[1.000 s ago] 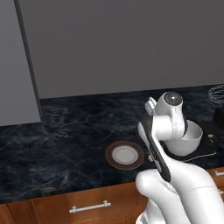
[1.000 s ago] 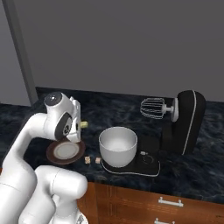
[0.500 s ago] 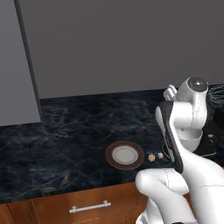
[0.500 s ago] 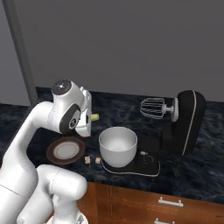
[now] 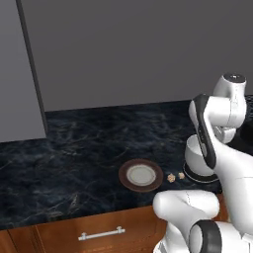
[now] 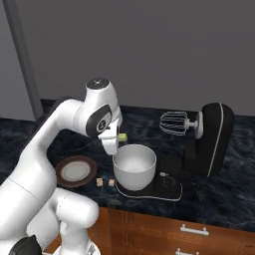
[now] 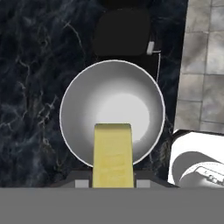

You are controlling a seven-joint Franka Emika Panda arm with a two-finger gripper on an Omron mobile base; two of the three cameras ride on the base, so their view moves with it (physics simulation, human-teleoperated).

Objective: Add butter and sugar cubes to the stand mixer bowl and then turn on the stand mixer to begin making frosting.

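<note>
Hand view is showing my claw (image 7: 112, 183) gripping the butter (image 7: 113, 155) directly above the stand mixer bowl (image 7: 83, 105), which is sitting on the stand mixer (image 6: 211, 137) base, while the sugar cubes (image 6: 105, 182) are lying on the desk (image 6: 219, 199) beside it.

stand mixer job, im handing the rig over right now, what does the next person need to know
Gripper: shut on the butter, held above the stand mixer bowl.
Bowl: empty, seated on the stand mixer base, head tilted back.
Sugar cubes: both on the counter between the plate and the bowl.
Done: butter picked up and carried over the bowl.
Left: release butter, add both cubes, switch mixer on.
</note>
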